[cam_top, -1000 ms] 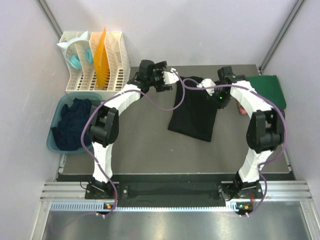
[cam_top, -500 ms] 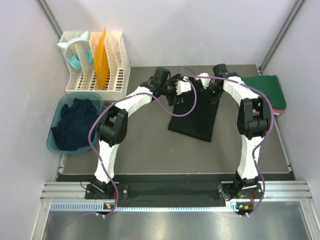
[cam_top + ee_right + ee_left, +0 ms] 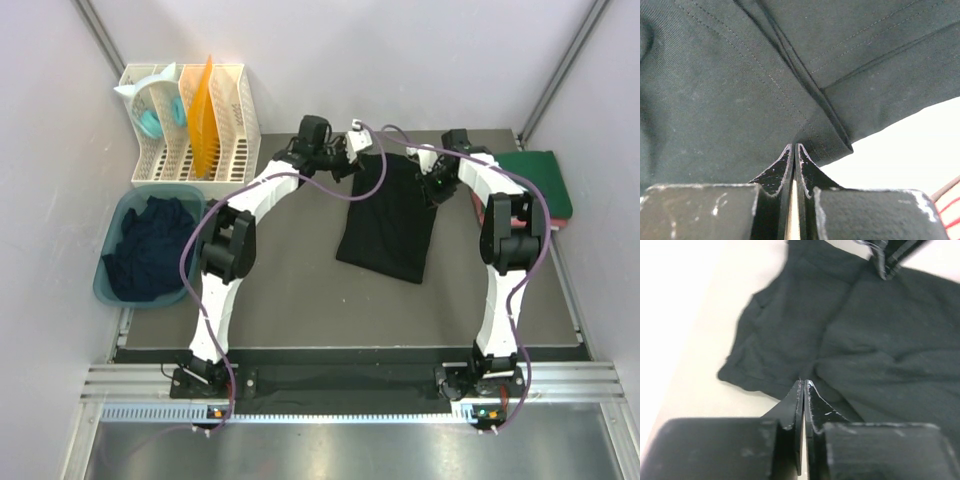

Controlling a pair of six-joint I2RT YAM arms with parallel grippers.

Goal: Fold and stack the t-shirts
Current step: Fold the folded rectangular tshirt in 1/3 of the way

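Here: black t-shirt [image 3: 390, 225], spread on tabletop [image 3: 300, 290].
Left claw [image 3: 803, 385] shut and empty above it, right claw [image 3: 792, 147] pinched shut on its far edge.

Top camera is fixed high up, above and behind the arm bases [image 3: 200, 378], looking steeply down. It takes in the whole table [image 3: 300, 300], with the rack [image 3: 190, 125] and tub [image 3: 150, 245] on the left side.

Left wrist camera sits just behind the left gripper [image 3: 804, 385] and looks forward and down along its fingers. It is close in: the black t-shirt [image 3: 865, 340] fills most of the frame, with pale table surface down the left.

Right wrist camera sits behind the right gripper [image 3: 793, 147], closer still. Cloth runs almost edge to edge, with a pale patch at lower right.

All three views share the shirt's far end. The top view shows both grippers there.
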